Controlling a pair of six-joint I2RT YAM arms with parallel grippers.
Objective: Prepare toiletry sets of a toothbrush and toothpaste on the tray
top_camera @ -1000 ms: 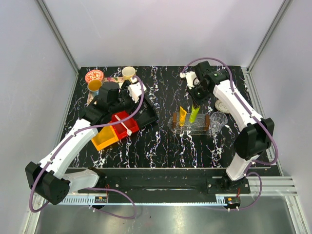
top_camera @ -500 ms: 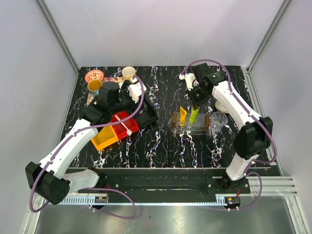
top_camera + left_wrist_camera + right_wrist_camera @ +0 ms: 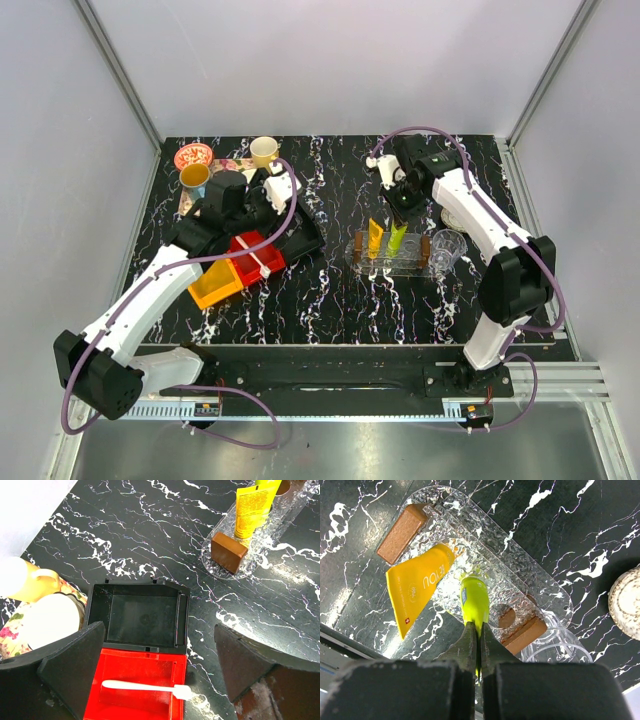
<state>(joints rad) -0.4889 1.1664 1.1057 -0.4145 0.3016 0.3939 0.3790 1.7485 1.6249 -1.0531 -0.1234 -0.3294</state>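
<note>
My right gripper [image 3: 475, 628] is shut on the flat end of the lime green toothpaste [image 3: 474, 597], which stands in the clear rack [image 3: 520, 575] next to the orange-yellow toothpaste [image 3: 420, 587]. From above, the right gripper [image 3: 400, 205] hangs over the green tube [image 3: 397, 237]. The white toothbrush [image 3: 145, 686] lies across the red bin [image 3: 130, 662], its head over the bin's right wall. My left gripper [image 3: 160, 630] is open above the red and black bins, touching nothing. The tray shows at the left in the top view.
A black bin [image 3: 140, 615] and an orange bin [image 3: 213, 283] flank the red one. A floral tray with cups [image 3: 200, 170] sits at the far left. A clear cup [image 3: 447, 247] and a white dish [image 3: 457, 215] stand right of the rack.
The right arm has moved down a little with the green tube pinched. The left arm has not moved.
</note>
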